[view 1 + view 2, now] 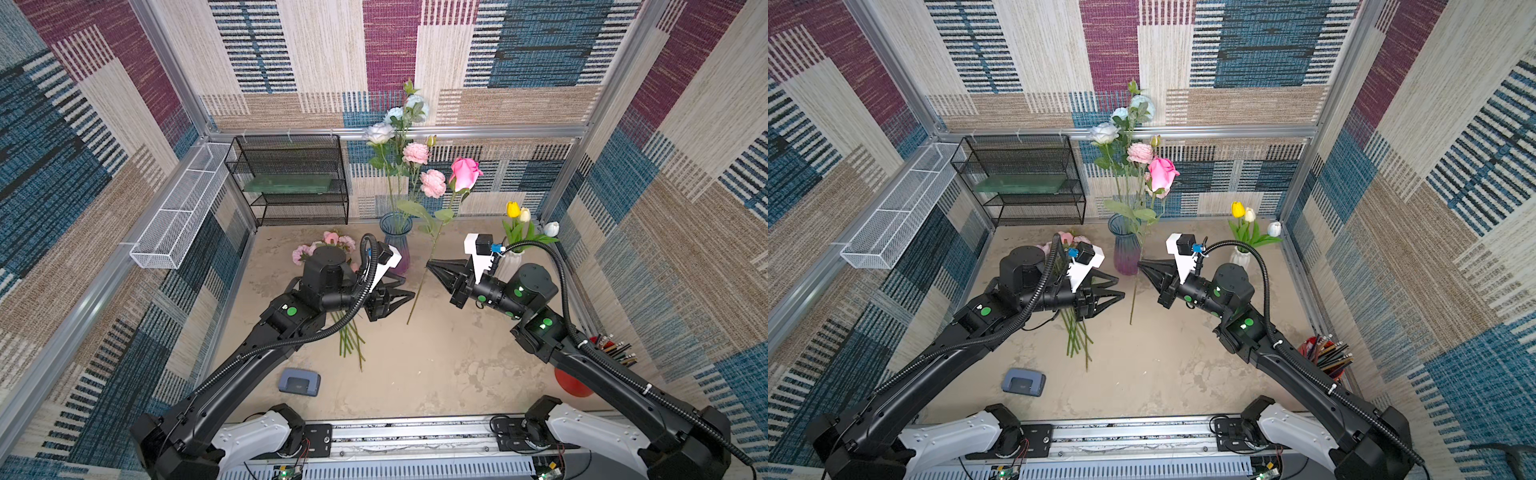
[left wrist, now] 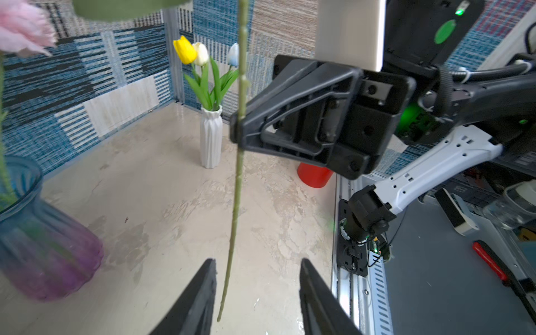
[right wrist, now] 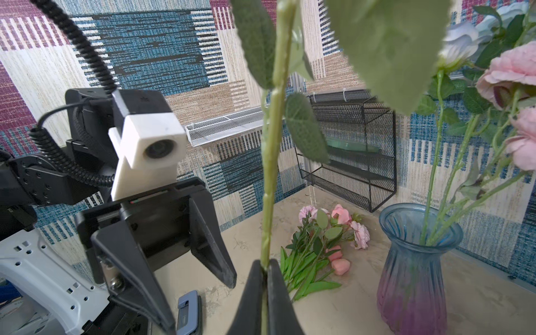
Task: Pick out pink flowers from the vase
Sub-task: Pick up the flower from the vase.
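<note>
My right gripper (image 1: 430, 264) (image 3: 264, 265) is shut on the long green stem (image 2: 236, 188) of a pink rose (image 1: 464, 173) (image 1: 1163, 174). It holds the rose upright, clear of the blue-to-purple glass vase (image 1: 397, 241) (image 3: 414, 275). My left gripper (image 1: 409, 289) (image 2: 258, 261) is open beside the stem's lower end, which hangs just ahead of its fingertips, untouched. Two ruffled pink flowers (image 1: 415, 153) (image 1: 433, 183) stand in the vase with white and pale blue roses (image 1: 379, 132). More pink flowers (image 3: 333, 232) lie in a pile on the table left of the vase, partly hidden by my left arm in both top views.
A white vase (image 1: 509, 266) with yellow and white tulips stands at the back right. A black mesh shelf (image 1: 291, 178) and a white mesh basket (image 1: 178, 212) are against the back and left walls. A blue-grey punch (image 1: 300, 381) lies front left, a red pencil cup (image 1: 573, 382) front right.
</note>
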`<state>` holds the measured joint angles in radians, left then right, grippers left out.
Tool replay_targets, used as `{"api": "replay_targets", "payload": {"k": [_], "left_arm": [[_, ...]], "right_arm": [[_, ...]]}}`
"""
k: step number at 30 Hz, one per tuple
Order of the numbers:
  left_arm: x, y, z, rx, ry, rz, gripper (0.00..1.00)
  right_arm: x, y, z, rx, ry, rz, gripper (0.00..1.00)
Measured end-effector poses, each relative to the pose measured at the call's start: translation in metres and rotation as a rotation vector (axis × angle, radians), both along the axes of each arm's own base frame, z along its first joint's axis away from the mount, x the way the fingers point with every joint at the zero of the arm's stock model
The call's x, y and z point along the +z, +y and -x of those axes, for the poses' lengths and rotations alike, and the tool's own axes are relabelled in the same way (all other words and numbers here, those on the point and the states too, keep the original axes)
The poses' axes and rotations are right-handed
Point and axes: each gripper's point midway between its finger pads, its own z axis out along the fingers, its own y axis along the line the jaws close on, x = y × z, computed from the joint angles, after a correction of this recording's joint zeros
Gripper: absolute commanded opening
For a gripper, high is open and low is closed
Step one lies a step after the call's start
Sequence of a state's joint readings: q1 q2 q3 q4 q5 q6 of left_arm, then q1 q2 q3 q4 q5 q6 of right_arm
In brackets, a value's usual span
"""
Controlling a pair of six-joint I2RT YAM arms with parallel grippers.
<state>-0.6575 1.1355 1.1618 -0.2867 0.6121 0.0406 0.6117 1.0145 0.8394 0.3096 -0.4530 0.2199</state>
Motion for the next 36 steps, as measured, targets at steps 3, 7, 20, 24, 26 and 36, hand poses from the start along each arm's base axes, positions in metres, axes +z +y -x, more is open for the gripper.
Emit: {"api": "replay_targets", "payload": {"k": [3, 7, 20, 24, 26, 36], "left_arm": [[0.001, -0.009, 0.000, -0.023, -0.009, -0.006, 0.49], [0.000, -0.014, -0.004, -0.021, -0.015, -0.009, 0.49], [-0.002, -0.024, -0.022, 0.051, -0.102, -0.039, 0.25], [-0.004, -0.025, -0.023, 0.056, -0.113, -0.047, 0.00], [-0.005, -0.025, -0.023, 0.052, -0.123, -0.053, 0.00], [-0.024, -0.014, -0.025, 0.118, -0.112, -0.063, 0.00]], "right_arm": [[0.003, 0.001, 0.002, 0.007, 0.004, -0.013, 0.00], [0.005, 0.001, 0.006, 0.015, 0.001, -0.029, 0.00], [0.008, 0.004, 0.016, 0.043, 0.005, -0.054, 0.00], [0.005, 0.004, 0.015, 0.032, 0.016, -0.053, 0.00], [0.004, 0.003, 0.014, 0.029, 0.021, -0.054, 0.00], [-0.001, 0.007, 0.019, 0.046, 0.027, -0.051, 0.49]]}}
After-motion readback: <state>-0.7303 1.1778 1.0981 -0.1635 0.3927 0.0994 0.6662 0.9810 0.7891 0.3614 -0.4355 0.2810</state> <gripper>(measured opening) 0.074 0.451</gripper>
